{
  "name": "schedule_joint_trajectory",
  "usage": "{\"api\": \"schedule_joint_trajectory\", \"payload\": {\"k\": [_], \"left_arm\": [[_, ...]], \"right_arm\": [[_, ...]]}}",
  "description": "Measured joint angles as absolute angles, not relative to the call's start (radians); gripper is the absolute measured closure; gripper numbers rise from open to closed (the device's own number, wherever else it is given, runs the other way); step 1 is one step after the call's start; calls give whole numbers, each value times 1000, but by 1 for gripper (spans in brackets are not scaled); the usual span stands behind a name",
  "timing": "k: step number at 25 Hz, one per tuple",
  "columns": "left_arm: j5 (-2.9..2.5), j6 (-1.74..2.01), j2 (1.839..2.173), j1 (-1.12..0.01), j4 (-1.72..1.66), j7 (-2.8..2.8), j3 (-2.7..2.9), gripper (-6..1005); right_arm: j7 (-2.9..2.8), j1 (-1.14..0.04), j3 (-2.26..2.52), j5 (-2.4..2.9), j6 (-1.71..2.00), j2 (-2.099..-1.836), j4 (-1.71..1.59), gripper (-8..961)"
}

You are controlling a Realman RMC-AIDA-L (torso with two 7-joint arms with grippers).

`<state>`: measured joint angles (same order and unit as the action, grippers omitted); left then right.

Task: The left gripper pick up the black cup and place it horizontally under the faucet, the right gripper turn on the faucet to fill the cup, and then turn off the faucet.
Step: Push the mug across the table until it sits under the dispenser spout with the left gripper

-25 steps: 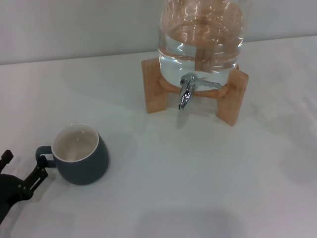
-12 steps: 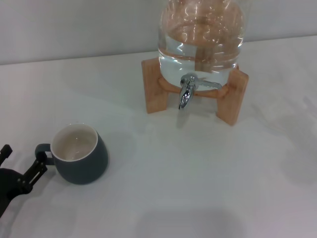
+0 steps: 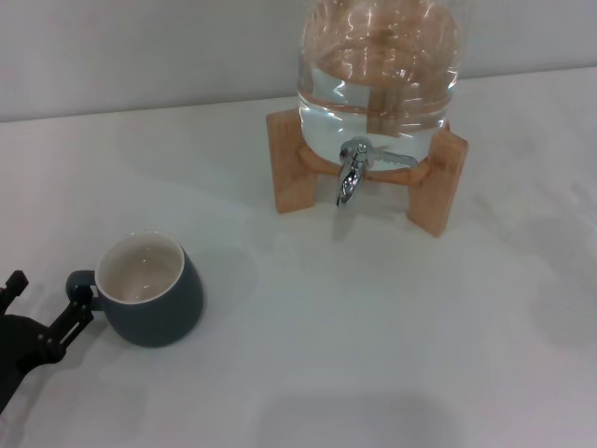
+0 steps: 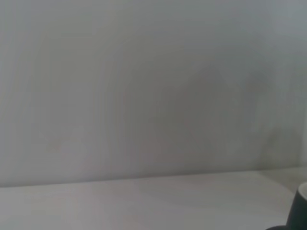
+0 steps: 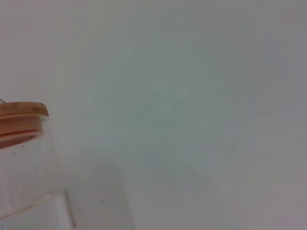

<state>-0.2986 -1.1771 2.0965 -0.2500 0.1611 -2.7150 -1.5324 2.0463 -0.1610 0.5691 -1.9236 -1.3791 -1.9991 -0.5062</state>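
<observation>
The black cup (image 3: 154,294) stands upright on the white table at the front left, cream inside showing, its loop handle (image 3: 80,283) pointing left. My left gripper (image 3: 47,299) is open at the lower left edge of the head view. One of its fingers (image 3: 76,313) lies right by the handle, and the cup is not held. A dark edge of the cup (image 4: 300,211) shows in the left wrist view. The chrome faucet (image 3: 351,175) with its thin lever hangs from the glass jar (image 3: 378,75) at the back. The right gripper is out of view.
The jar holds water and rests on a wooden stand (image 3: 291,163) at the back centre. Its wooden lid (image 5: 21,112) shows in the right wrist view. A white wall stands behind the table (image 3: 373,327).
My left gripper has shifted slightly away from me, bringing one finger closer to the cup's handle. The cup and faucet have not moved.
</observation>
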Motion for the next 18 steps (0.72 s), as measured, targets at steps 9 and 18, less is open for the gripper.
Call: {"api": "schedule_joint_trajectory", "payload": {"k": [9,18], "left_arm": [[-296,-1154,2098,-263,161,-2711,-1532,200],[-296,-1133,2095,-284,161,-2697,-1533,203]], "right_arm": [[2046,-161,569,-1924,-1382,-1996,-506,110],[2046,-161,563,-1923,-1382,-1996,-506,110]]}}
